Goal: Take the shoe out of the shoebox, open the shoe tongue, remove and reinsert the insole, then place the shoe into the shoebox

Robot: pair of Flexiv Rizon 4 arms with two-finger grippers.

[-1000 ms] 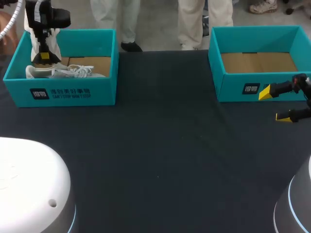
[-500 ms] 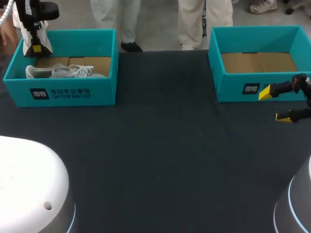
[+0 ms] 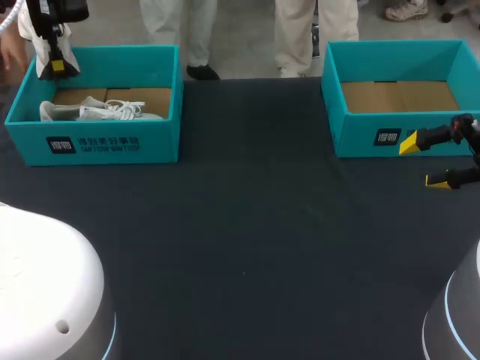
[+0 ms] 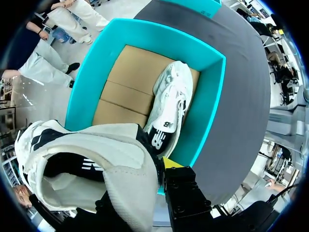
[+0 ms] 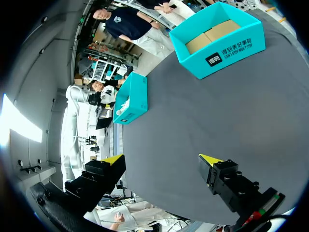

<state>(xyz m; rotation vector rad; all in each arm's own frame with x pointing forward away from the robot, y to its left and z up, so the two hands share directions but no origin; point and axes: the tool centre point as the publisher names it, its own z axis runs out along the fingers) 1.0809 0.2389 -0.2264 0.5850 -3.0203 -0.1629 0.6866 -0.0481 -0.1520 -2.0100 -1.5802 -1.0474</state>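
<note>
Head view: left pincer (image 3: pixel 56 69) holds shoe (image 3: pixel 28 26) above shoebox (image 3: pixel 105 142) corner.

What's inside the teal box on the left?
A white shoe lies on its brown cardboard floor. The left gripper holds a second white shoe above the shoebox, covering one corner in the wrist view.

At the upper left of the head view, the frame edge cut off the arm above the left gripper (image 3: pixel 54 67) and part of the lifted shoe (image 4: pixel 96 154). The box (image 3: pixel 105 142) hid the other shoe (image 3: pixel 97 112) below its laces. In the left wrist view, the lifted shoe covered all but one yellow fingertip (image 4: pixel 170 162).
</note>
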